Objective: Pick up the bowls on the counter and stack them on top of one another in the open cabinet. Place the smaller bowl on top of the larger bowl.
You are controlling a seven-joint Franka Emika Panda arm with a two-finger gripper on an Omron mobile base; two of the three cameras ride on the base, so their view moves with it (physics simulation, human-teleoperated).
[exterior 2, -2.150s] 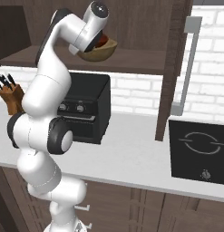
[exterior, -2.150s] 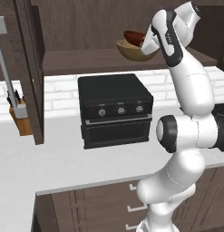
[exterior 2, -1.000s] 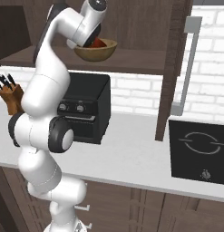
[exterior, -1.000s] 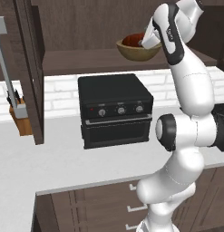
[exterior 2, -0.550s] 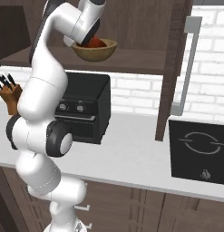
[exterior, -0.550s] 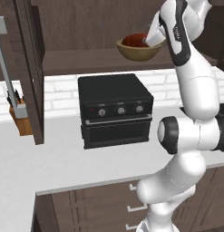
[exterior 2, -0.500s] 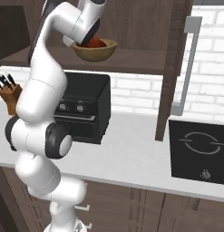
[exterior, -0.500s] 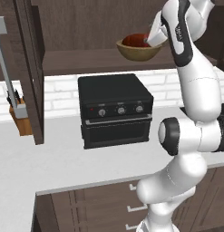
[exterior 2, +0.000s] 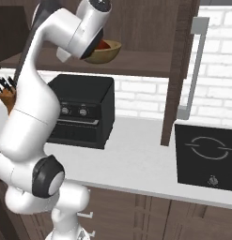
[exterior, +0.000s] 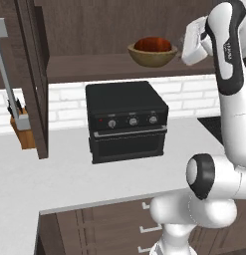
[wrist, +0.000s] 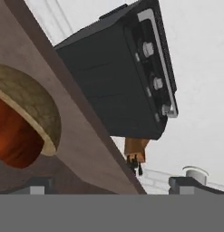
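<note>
The end effector (wrist: pixel 111 183) is seen with its jaws spread wide and nothing held between them; the two fingertips (wrist: pixel 37 185) are set far apart at the bottom of the hand view. It is raised to shelf height, just beside the bowls and apart from them.

The red bowl (exterior: pixel 154 44) is tipped over inside the tan bowl (exterior: pixel 152 58). The tan bowl is set upright on the shelf (exterior: pixel 94 67) of the open cabinet (exterior 2: pixel 183 70). In the hand view, the tan rim (wrist: pixel 38 106) and red interior (wrist: pixel 13 136) are seen close to the left fingertip.

Below the shelf, a black oven (exterior: pixel 127 122) is stood on the table (exterior: pixel 69 174), against the white brick wall. A knife block (exterior: pixel 22 130) is placed at the table's left, by the cabinet door. A black panel (exterior 2: pixel 205 157) is seen right of the cabinet's side wall.
</note>
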